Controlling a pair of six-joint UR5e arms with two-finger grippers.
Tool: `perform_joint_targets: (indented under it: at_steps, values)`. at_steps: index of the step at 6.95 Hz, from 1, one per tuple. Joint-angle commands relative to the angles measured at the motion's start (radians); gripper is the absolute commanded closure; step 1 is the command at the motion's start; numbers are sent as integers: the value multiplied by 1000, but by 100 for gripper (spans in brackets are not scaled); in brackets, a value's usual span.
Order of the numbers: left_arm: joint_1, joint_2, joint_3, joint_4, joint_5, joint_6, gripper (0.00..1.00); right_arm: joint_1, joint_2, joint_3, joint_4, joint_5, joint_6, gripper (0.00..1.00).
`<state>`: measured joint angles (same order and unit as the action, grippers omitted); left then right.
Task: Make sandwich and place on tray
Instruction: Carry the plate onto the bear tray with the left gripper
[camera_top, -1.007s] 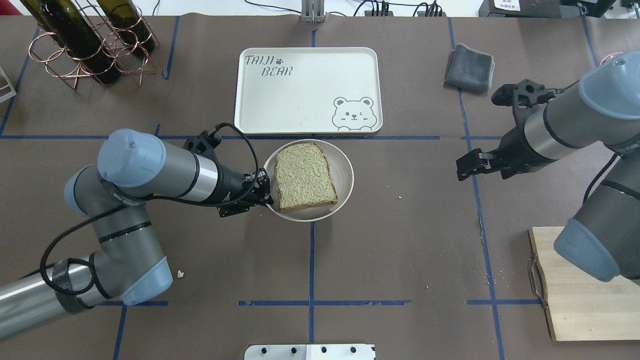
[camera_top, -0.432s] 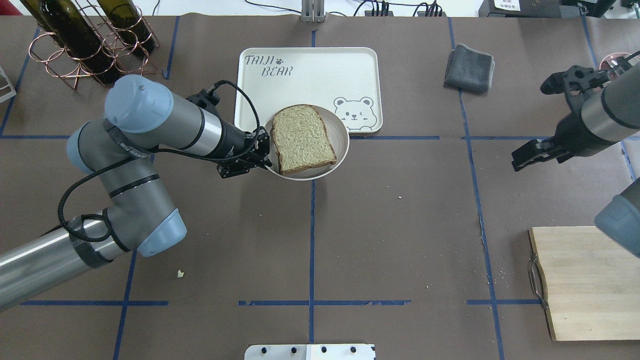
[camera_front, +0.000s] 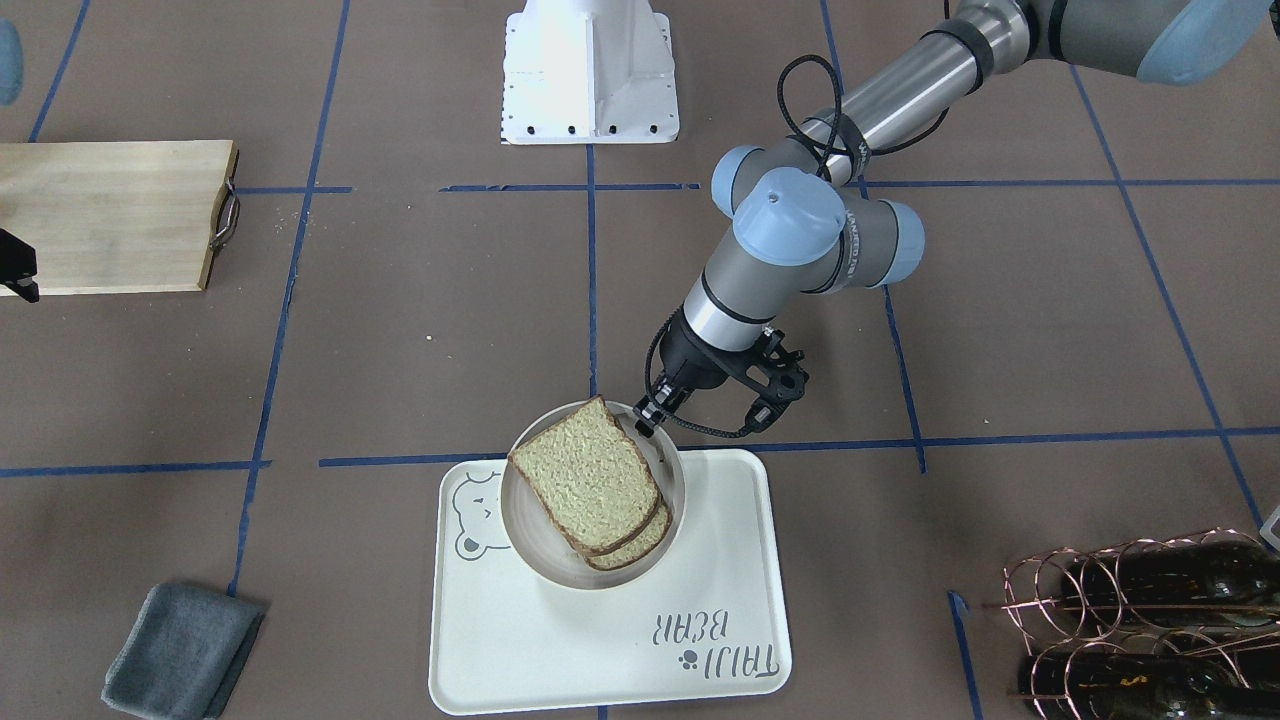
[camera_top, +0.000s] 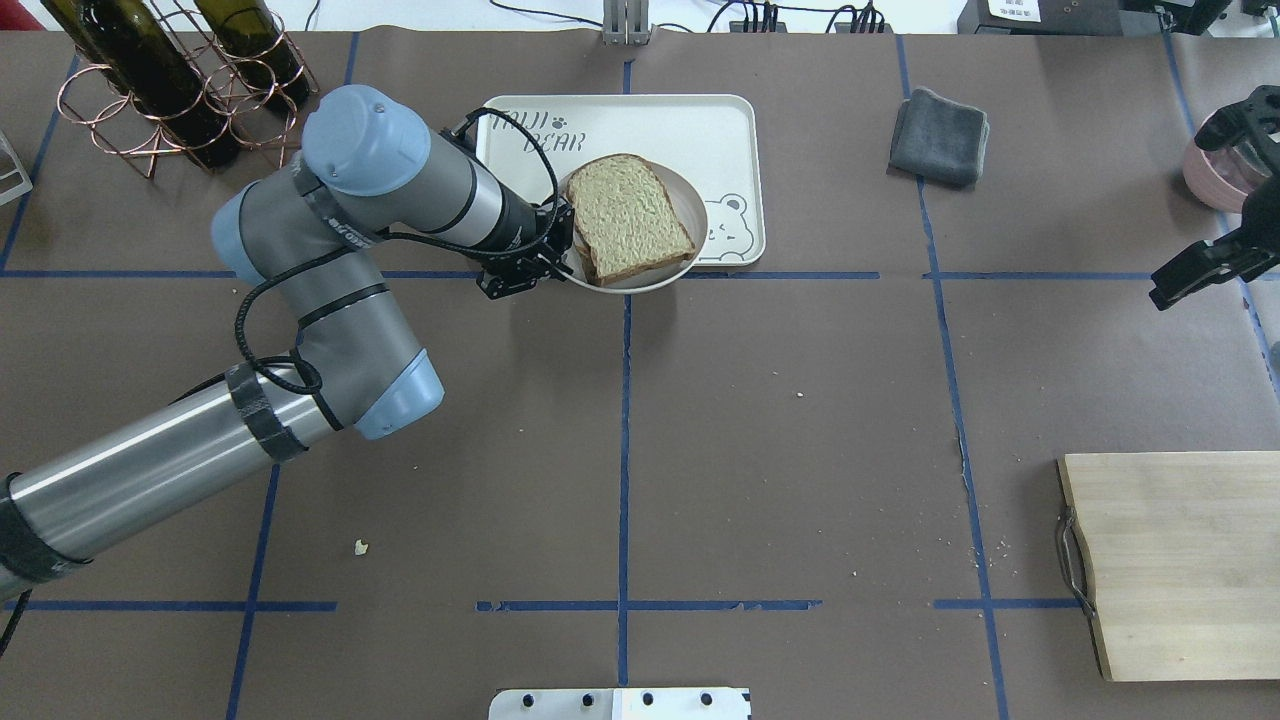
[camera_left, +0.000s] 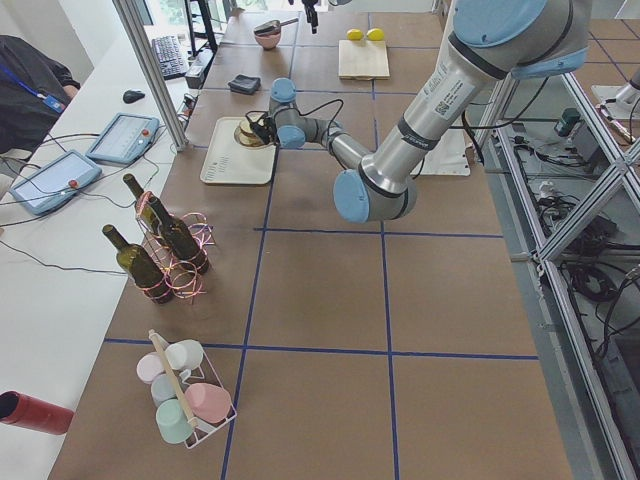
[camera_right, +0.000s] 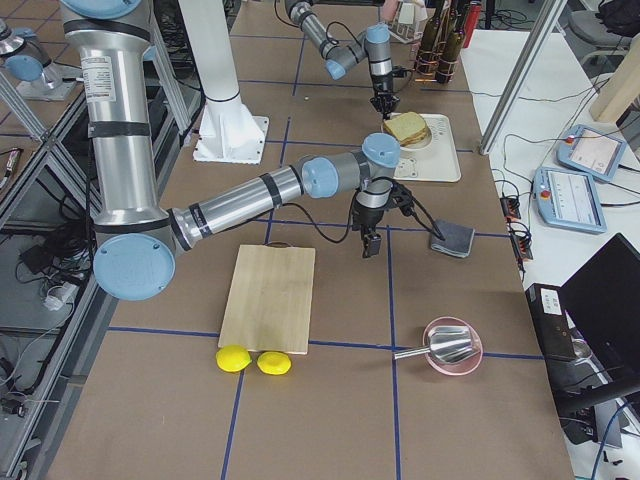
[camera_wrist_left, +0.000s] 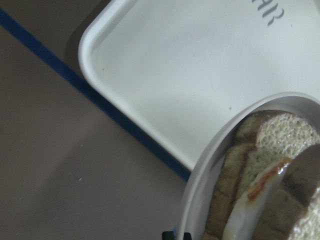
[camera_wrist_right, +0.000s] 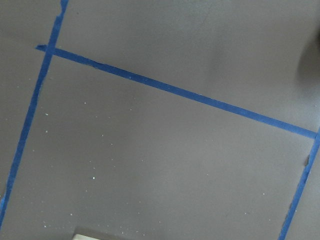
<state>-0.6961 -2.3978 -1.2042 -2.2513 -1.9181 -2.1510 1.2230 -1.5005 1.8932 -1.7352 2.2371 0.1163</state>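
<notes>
The sandwich (camera_top: 628, 213) is two bread slices stacked on a small round white plate (camera_top: 690, 262). In the left wrist view a white egg (camera_wrist_left: 236, 220) shows between the slices (camera_wrist_left: 272, 142). My left gripper (camera_top: 558, 256) is shut on the plate's left rim and holds it over the near edge of the cream tray (camera_top: 700, 125). From the front, the plate (camera_front: 520, 545) with the sandwich (camera_front: 588, 480) overlaps the tray (camera_front: 600, 650), with my left gripper (camera_front: 648, 418) on its rim. My right gripper (camera_top: 1168, 288) is at the far right over bare table. I cannot tell whether it is open.
A copper rack with wine bottles (camera_top: 170, 90) stands at the far left. A folded grey cloth (camera_top: 938, 135) lies right of the tray. A wooden cutting board (camera_top: 1180, 560) is at the near right. A pink bowl (camera_top: 1210, 165) sits at the far right edge.
My left arm has carried the plate with the sandwich away from the table's middle and over the tray. My right arm has pulled back to the right edge.
</notes>
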Motion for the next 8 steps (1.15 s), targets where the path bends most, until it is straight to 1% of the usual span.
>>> perform_joint_targets:
  at_steps: [1,2,3,4,5,6,7,8]
  values:
    - [0,-47,154,-112,106,-147,100,35,0,-43,2,22,-35,0]
    - [0,-50,182,-148,131,-164,100,35,0,-43,2,24,-34,0]
    - [1,-73,210,-151,133,-164,100,35,0,-43,2,22,-34,0]
    - [4,-92,256,-180,133,-164,100,36,0,-43,2,22,-34,0]
    - [4,-93,259,-182,133,-164,100,35,0,-43,2,22,-32,0]
    - [4,-89,258,-182,131,-141,72,36,0,-43,2,22,-32,0]
    - [0,-83,233,-179,126,-94,60,36,2,-43,2,22,-30,0]
    - [-2,-25,130,-166,117,-45,29,36,3,-43,2,22,-30,0]
